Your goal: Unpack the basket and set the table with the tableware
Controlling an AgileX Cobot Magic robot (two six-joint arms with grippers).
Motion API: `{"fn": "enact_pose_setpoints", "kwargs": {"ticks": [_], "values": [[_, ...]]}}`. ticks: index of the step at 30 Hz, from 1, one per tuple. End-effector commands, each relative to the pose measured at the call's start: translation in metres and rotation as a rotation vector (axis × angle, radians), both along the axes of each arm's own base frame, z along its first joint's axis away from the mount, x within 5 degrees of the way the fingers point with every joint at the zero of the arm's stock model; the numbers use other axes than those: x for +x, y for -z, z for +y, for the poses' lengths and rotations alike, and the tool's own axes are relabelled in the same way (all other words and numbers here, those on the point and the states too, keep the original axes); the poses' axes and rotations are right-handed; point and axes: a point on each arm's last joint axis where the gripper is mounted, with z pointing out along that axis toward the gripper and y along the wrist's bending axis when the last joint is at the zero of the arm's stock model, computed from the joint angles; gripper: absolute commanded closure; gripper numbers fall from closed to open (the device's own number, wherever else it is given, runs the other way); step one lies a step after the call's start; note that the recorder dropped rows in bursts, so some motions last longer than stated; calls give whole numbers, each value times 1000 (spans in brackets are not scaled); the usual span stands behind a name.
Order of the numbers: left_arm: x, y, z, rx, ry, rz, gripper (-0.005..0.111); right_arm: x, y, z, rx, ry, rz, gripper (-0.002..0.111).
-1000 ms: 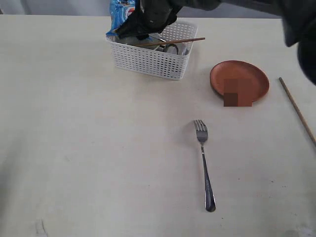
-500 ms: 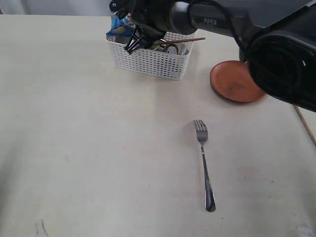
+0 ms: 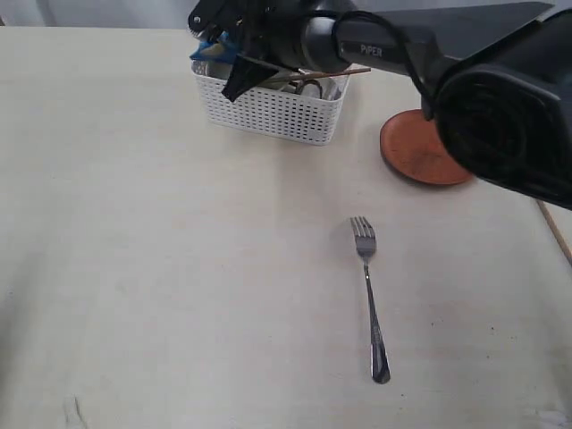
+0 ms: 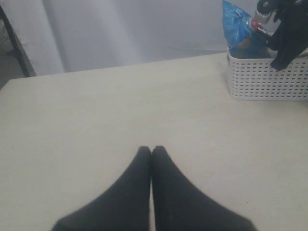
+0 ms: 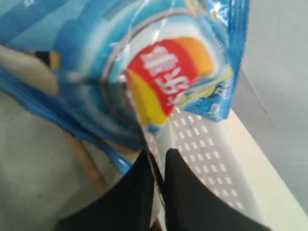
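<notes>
The right hand (image 5: 156,156) is over the basket (image 3: 277,112), its jaws almost together and closing on the thin handle of a steel utensil in front of the blue bag (image 5: 159,72). The bag is light, crinkly and slick. A grip on the flat seam is likely to hold better than one on the puffed middle, which would squash or slide. It is no tableware, so it probably only needs moving aside.

The basket sits at the far side of the table (image 3: 161,250). A chopstick (image 3: 331,73) lies across its rim, with steel pieces that are hard to make out below. The chopstick is thin, stiff and light, and is best taken near the middle. The steel is hard and slippery.

The fork (image 3: 369,295), the plate (image 3: 416,152) and a second chopstick (image 3: 554,228) are already on the table, well apart. The left hand (image 4: 151,151) is closed, empty, and hangs over bare table far from the basket.

The table is flat, cream and faintly scuffed, so smooth things may skid on it. Behind it hangs a pale curtain (image 4: 120,29).
</notes>
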Motion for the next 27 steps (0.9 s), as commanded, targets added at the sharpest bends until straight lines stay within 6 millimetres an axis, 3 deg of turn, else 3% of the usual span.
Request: {"fn": "enact_pose_setpoints", "kwargs": {"ticks": [1,11,20,27], "values": [[0,1,-1,-9,7,-1,107,0,-16,-4,33,31,-8,109],[0,1,-1,-9,7,-1,107,-8,-69,-10,98,53,-58,109],[0,1,-1,-9,7,-1,107,-25,-143,-22,241,63,-133,109],[0,1,-1,-9,7,-1,107,-51,-205,-40,396,95,-156,109]]}}
